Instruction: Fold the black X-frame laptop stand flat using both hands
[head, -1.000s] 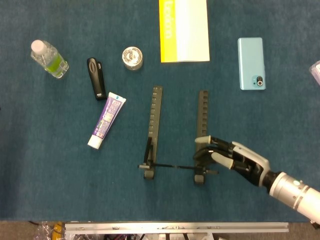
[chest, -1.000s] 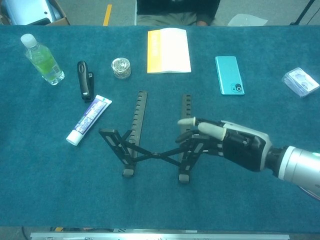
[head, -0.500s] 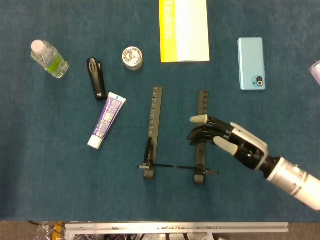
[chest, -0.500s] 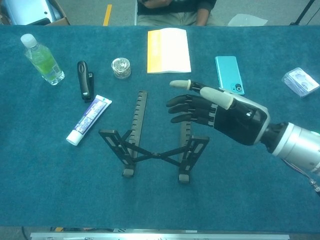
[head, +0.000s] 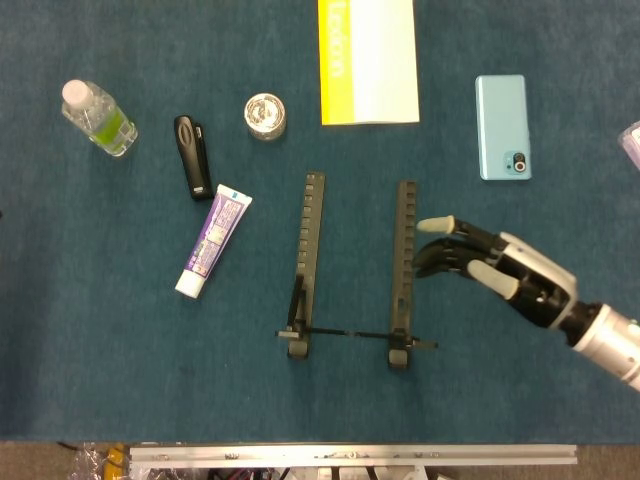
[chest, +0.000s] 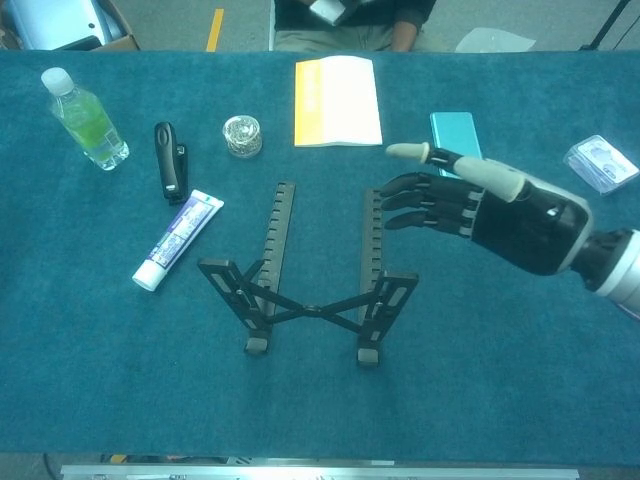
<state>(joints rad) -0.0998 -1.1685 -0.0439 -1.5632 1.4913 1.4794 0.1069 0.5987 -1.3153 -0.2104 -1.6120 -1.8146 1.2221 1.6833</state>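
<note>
Your black X-frame laptop stand (head: 350, 272) sits mid-worktop, unfolded: two long notched rails run parallel away from you, well apart. In the chest view (chest: 312, 275) the thin cross struts form an X between the rails at the near end, w/ flat bracket plates raised at each side & small feet down on the cloth. From the head view the struts show only as a thin line across the near ends.

Your right hand (head: 495, 270) is just right of the stand's right rail, holding nothing, fingers spread & pointing left toward the rail. Chest view (chest: 480, 205) shows it raised above the cloth, fingertips near the rail's far half; can't tell if they touch. Left hand isn't in either view.

Round about on the blue cloth worktop (head: 120, 360):
- purple & white toothpaste tube (head: 213, 240), left of the stand, lying at a slant
- black clip-shaped gadget (head: 192, 155), just above the tube
- clear plastic bottle w/ green label (head: 97, 117), far left
- small round silver tin (head: 266, 115), beyond the left rail
- yellow & white booklet (head: 367, 60), top centre
- light blue smartphone (head: 503, 126) face down, beyond your right hand
- clear plastic packet (chest: 600, 163) at the right edge, contents unclear
</note>
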